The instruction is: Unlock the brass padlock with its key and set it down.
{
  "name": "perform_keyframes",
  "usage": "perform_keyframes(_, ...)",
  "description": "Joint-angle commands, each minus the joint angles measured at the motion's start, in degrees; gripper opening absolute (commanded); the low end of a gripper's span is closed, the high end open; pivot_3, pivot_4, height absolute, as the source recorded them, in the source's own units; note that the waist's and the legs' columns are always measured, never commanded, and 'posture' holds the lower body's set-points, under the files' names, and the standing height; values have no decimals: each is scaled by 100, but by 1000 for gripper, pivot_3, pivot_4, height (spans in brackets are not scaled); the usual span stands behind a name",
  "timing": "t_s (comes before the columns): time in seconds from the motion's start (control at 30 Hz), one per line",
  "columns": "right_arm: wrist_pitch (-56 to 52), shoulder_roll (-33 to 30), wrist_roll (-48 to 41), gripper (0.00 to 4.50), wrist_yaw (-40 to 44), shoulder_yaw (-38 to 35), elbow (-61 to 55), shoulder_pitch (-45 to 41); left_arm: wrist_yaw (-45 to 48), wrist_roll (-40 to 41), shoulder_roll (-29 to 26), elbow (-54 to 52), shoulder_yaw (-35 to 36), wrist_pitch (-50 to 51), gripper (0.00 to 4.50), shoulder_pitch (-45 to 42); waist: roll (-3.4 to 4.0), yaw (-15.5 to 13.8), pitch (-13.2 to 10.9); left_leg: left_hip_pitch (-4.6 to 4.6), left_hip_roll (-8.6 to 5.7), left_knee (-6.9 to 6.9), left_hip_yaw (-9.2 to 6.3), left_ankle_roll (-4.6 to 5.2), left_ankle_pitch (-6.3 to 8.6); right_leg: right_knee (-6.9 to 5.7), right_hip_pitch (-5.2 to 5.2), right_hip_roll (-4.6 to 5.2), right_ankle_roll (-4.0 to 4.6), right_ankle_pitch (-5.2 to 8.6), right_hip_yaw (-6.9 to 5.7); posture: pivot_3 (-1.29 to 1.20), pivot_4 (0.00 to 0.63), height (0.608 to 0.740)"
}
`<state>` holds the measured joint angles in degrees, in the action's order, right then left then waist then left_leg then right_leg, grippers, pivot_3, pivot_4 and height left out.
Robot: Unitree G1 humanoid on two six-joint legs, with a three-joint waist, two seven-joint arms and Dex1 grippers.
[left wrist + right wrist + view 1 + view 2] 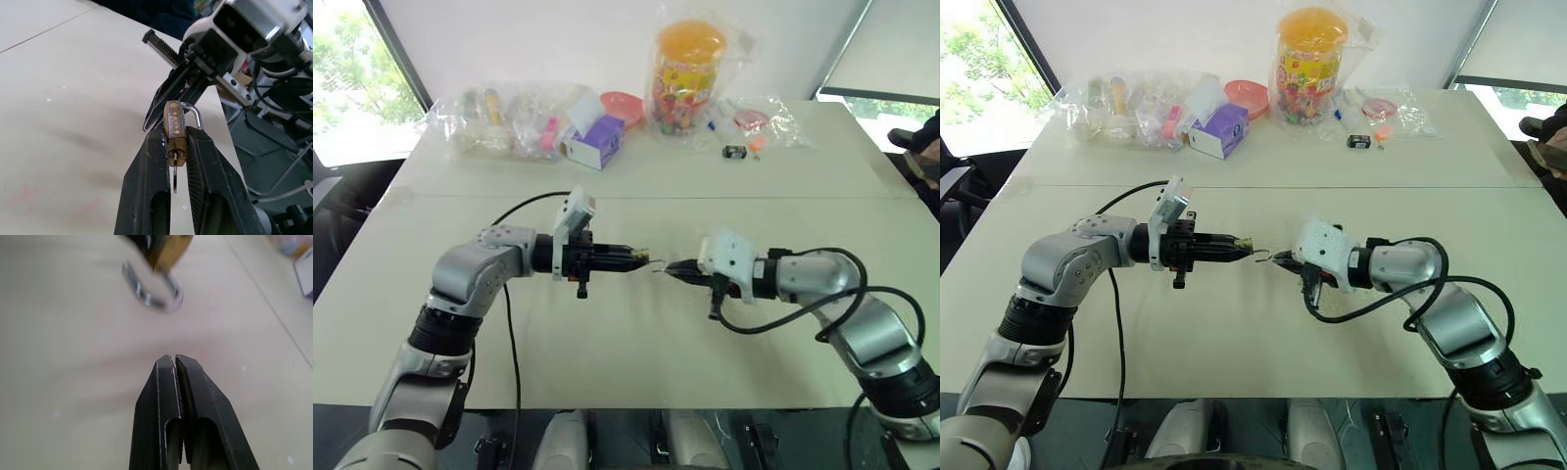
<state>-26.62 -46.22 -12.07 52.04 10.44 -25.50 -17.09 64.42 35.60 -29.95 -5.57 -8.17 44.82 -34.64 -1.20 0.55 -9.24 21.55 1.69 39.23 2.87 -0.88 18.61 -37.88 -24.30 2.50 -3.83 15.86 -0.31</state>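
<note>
Left eye view: big cream table, robot arms meeting over its middle. Far edge has clear plastic bags at left, purple box, red bowl, tall candy jar w/ orange lid, small black object further right. Left gripper points right, fingers clamped on the brass padlock, held above the table mid-scene; silvery shackle is open, one end free of the body, key w/ ring sticks out of the keyway between the fingers. Right gripper points left, just beside padlock, not touching; fingers pressed together, holding nothing.
</note>
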Motion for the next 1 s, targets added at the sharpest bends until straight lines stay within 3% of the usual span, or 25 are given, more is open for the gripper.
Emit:
perform_keyframes(0.03,188,-69,-30,70,-33,-355,-156,182,-35,-114,-35,-65,72,-261,0,-43,0,3,0,-1,1,-1,0,0,0,0,0,-1,0,0,0,0,150,740)
perform_keyframes(0.4,-571,24,-455,70,-292,-806,-803,-284,-94,-783,170,385,-378,-902,0,98,0,-16,0,-1,2,-1,0,0,0,0,0,-2,0,0,0,0,150,740)
perform_keyframes(0.7,-775,102,-435,70,-599,-700,-1082,-44,-1119,-1264,1391,2520,-446,-369,0,-373,-1,-78,-1,0,-5,0,0,2,1,2,2,-3,0,0,0,0,150,740)
perform_keyframes(0.97,-1080,115,-485,70,-861,-802,-1491,238,-977,-1584,1394,3185,-593,-475,0,-572,-1,-79,0,-2,-3,0,-1,2,1,1,2,-4,0,0,0,0,150,740)
perform_keyframes(1.0,-1114,121,-493,24,-899,-815,-1538,279,-919,-1626,1359,3193,-625,-509,474,-561,-1,-78,0,-2,-3,0,-1,2,1,1,2,-4,0,0,0,0,150,740)
